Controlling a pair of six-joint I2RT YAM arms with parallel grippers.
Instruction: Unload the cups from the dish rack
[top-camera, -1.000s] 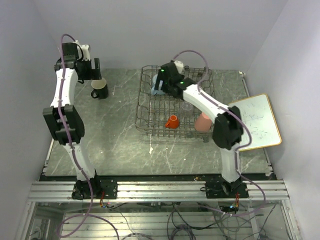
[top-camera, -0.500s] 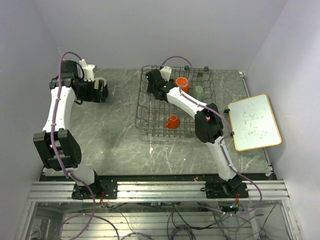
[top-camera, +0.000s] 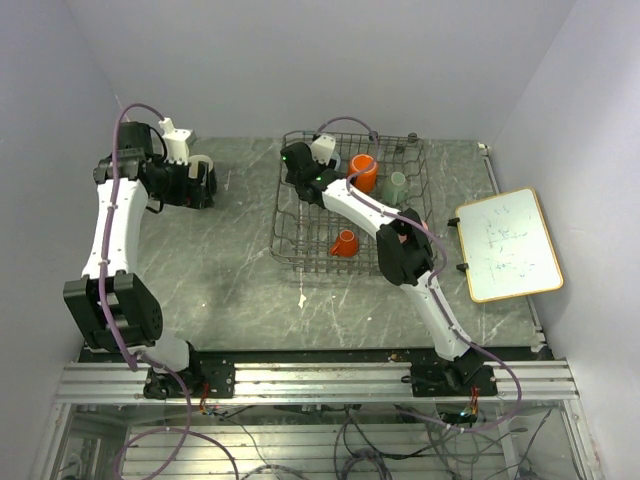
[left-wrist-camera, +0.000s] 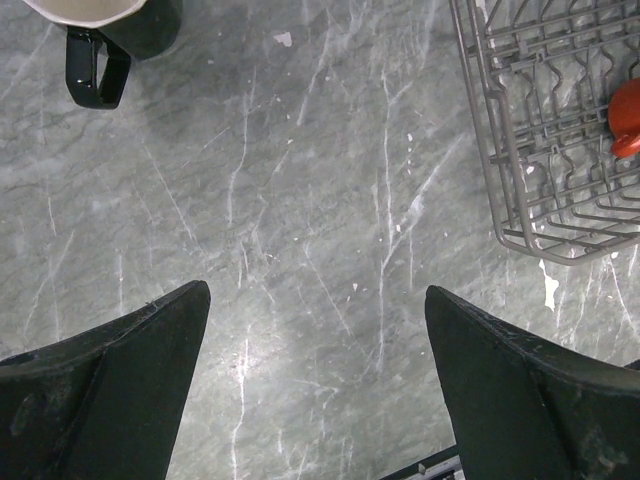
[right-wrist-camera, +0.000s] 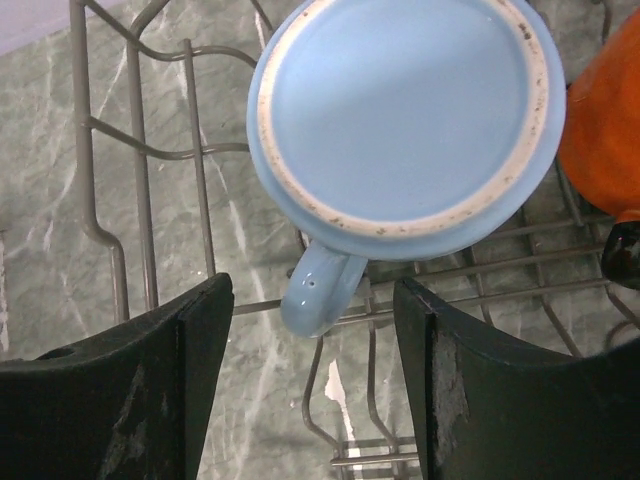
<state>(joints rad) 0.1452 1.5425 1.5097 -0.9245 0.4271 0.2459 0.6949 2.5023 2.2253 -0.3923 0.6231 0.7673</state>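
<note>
Right tool (right-wrist-camera: 312, 288) open above upturned light blue mug (right-wrist-camera: 400, 110); handle between fingers, apart. Left tool (left-wrist-camera: 315, 290) open.

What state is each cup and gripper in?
light blue mug, upside down in the dish rack
orange mug, in the rack
tiny orange cup, in the rack
pale green cup, in the rack
black mug, out on the table
left gripper, open, empty
right gripper, open, astride the light blue mug's handle

White-shelled arms (top-camera: 116, 215) with black joints and looping purple cables (top-camera: 121, 120).
</note>
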